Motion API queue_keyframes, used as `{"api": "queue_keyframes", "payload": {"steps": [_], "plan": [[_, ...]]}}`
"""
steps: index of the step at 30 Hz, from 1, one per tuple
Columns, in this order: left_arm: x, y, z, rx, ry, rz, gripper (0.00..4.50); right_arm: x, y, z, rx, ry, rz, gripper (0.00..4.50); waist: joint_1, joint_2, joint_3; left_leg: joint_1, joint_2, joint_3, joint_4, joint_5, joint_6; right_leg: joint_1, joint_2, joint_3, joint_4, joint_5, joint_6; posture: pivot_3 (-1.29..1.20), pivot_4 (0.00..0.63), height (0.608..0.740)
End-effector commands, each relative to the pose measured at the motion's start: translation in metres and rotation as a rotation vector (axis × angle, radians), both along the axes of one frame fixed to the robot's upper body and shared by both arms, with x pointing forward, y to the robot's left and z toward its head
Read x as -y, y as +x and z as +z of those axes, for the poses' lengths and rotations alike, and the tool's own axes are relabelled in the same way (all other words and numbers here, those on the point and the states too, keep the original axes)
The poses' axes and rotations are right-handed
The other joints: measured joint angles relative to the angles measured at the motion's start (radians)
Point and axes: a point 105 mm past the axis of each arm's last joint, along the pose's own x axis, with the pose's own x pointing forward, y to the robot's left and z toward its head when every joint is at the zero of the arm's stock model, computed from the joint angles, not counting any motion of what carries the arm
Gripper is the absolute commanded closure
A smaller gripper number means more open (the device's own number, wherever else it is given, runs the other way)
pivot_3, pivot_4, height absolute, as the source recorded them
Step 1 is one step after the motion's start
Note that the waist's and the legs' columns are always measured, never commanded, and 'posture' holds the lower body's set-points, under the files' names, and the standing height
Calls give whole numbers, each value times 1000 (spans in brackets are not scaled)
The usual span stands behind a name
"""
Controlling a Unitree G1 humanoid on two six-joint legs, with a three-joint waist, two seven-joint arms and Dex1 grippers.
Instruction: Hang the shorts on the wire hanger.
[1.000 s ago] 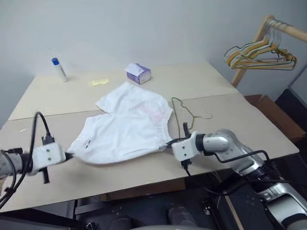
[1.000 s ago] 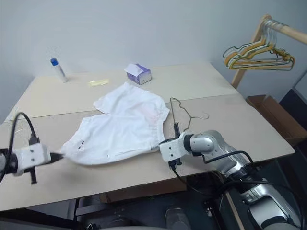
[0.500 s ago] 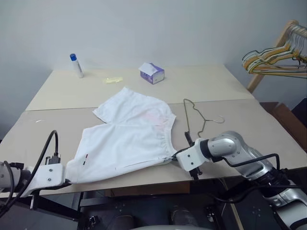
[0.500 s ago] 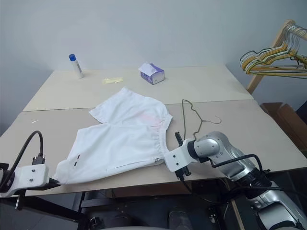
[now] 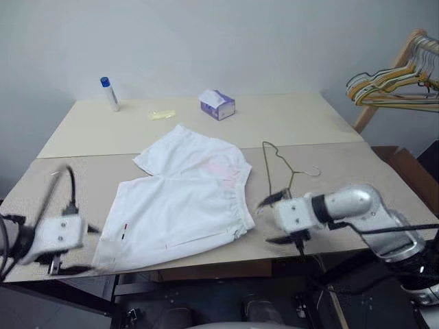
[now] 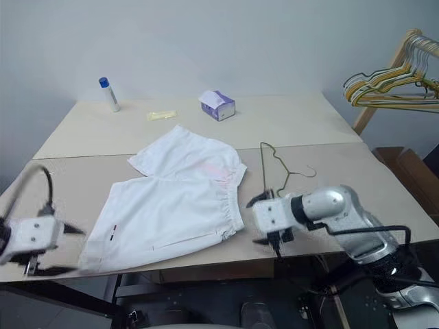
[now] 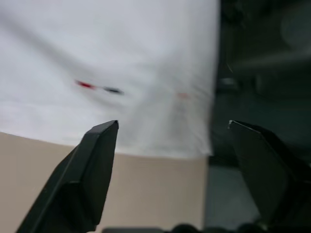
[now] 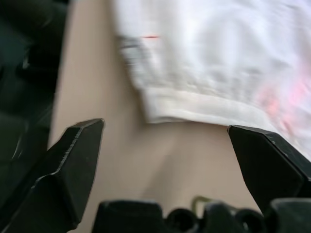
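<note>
The white shorts (image 5: pixel 182 199) lie spread flat on the tan table (image 5: pixel 82 185), waistband toward the right, one hem at the front edge. A tiny dark-and-red mark (image 7: pixel 97 87) sits near that hem. The thin dark wire hanger (image 5: pixel 271 168) lies flat just right of the waistband, apart from the cloth. My left gripper (image 5: pixel 86 250) hovers open just off the hem corner, holding nothing. Beside the waistband (image 8: pixel 204 107) my right gripper (image 5: pixel 272 219) is open and empty, a little above the table.
A white-and-purple tissue pack (image 5: pixel 217 105), a white bottle with a blue cap (image 5: pixel 108 94) and a yellowish strip (image 5: pixel 161 115) sit at the table's back. A wooden rack with a bunch of hangers (image 5: pixel 394 82) stands at the right. The table's front edge runs under both grippers.
Both grippers were shut on the shorts, left on the hem corner and right on the waistband. Both have opened, let go and lifted slightly away. The shorts have settled flat.
</note>
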Motion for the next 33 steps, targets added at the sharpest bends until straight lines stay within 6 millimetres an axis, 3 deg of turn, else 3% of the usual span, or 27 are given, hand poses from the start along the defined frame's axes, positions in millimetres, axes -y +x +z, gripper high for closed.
{"api": "queue_keyframes", "payload": {"steps": [1, 6, 10, 15, 22, 24, 27, 33], "plan": [[25, 13, 40, 146, -212, -34, 19, 16, 24, 17, -31, 110, -252, 0, 1, -1, 0, -1, 0, 0, 0, 0, 0, -1, 0, 0, 0, 2, -3, -63, 0, 740], [67, 20, 59, 200, -446, -130, 19, 24, 67, 3, -128, 267, -654, 0, -18, -1, -1, -3, -1, -1, 0, -1, 0, -2, 0, 1, 0, 4, -4, -79, 0, 740], [86, 20, 49, 162, -466, -178, 19, 16, 83, -17, -183, 331, -798, 0, -29, -1, -1, -3, -1, -2, -1, -1, 0, -2, 1, 1, 0, 4, -4, -89, 0, 740], [88, 27, 37, 158, -427, -174, 19, 16, 86, -45, -176, 244, -847, 0, -47, 0, 0, -3, -2, -2, 0, -1, 0, -1, 0, 1, 0, 4, -4, -88, 0, 740], [88, 29, 35, 153, -440, -184, 19, 53, 76, -63, -167, 140, -934, 0, -66, 0, 0, -3, -2, -3, 0, -1, 0, -1, -1, 1, -1, 4, -3, -100, 0, 740], [88, 28, 33, 151, -441, -185, 19, 65, 72, -63, -158, 127, -954, 0, -69, 0, 0, -3, -2, -3, 0, -1, 0, -1, -1, 1, -1, 4, -3, -102, 0, 740], [87, 28, 31, 147, -439, -186, 19, 68, 69, -50, -147, 175, -946, 0, -71, 0, 0, -3, -2, -3, 0, -1, 0, 0, 0, 1, -2, 4, -2, -107, 0, 740], [88, 29, 32, 149, -453, -200, 19, 40, 79, -22, -148, 319, -859, 0, -96, 0, 0, -2, -2, -3, 0, -1, 0, -1, 1, 3, -1, 4, -2, -115, 0, 740]]}}
